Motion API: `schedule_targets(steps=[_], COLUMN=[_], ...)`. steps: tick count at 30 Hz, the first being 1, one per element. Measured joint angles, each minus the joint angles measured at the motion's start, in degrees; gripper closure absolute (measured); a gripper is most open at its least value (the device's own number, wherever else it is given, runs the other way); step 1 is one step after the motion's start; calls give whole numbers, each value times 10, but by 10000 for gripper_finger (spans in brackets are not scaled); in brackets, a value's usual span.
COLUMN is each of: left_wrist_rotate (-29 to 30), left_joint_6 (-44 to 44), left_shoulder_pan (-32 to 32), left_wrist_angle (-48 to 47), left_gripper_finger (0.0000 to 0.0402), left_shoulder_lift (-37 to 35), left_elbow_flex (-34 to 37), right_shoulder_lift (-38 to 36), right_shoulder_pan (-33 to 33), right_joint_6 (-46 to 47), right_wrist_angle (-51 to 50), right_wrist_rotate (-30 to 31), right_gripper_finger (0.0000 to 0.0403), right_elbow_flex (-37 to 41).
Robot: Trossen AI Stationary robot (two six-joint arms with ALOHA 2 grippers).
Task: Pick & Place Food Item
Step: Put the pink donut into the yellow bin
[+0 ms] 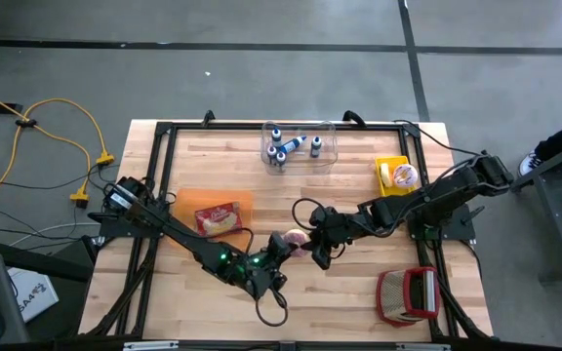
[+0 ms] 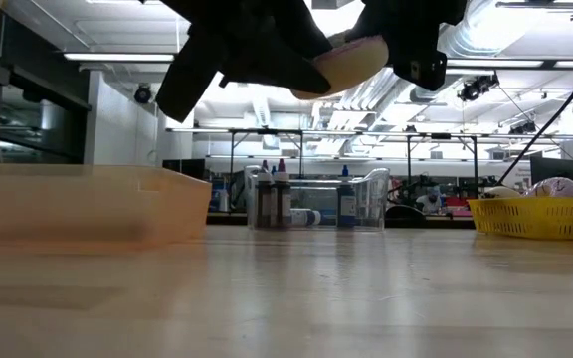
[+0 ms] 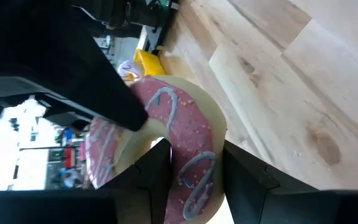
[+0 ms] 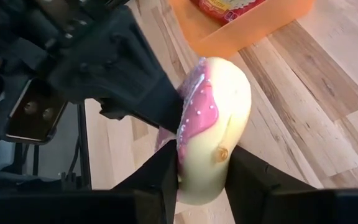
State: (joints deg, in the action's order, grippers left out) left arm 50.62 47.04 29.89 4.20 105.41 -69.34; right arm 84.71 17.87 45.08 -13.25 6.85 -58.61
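Both arms meet over the middle of the table point(image 1: 359, 302), and the pink-iced donut point(image 1: 294, 240) hangs between them, lifted well clear of the wood. From the low camera it shows as a pale disc high above the boards with nothing under it.

The left gripper point(image 3: 194, 168) has its jaws set on either side of the donut's ring, one finger through the hole, so it has hold of it. The right gripper point(image 4: 202, 171) comes in from the other side and its jaws also pinch the donut's pale rim. Both sets of jaws are partly closed on the same piece of food, which looks to me like a hand-over in mid-air; which arm is giving and which is taking I can't say.

So the pick is done. The placing is all still to come: one arm has to let go, and the other has to carry the donut to wherever it belongs. An orange tray point(image 1: 188, 203) with a packet in it sits near the left arm, a yellow basket point(image 1: 390, 168) and a clear bin point(image 1: 301, 151) of small bottles lie towards the far edge, and a red basket point(image 1: 408, 295) sits at the near right.
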Motion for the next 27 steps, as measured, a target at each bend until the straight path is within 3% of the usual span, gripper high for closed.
schedule_targets(steps=[14, 23, 27], left_wrist_rotate=[20, 16, 16], left_joint_6=[25, 18, 7], left_shoulder_pan=[13, 18, 32], left_wrist_angle=[38, 38, 38], left_gripper_finger=[275, 221, 214], left_shoulder_lift=[0, 0, 0], left_elbow_flex=[0, 0, 0], right_shoulder_lift=[0, 0, 0], right_shoulder_pan=[0, 1, 1], right_joint_6=[12, 12, 12], right_wrist_angle=[-4, -3, -3], right_wrist_rotate=[-8, -9, -9], right_gripper_finger=[302, 302, 302], right_elbow_flex=[0, 0, 0])
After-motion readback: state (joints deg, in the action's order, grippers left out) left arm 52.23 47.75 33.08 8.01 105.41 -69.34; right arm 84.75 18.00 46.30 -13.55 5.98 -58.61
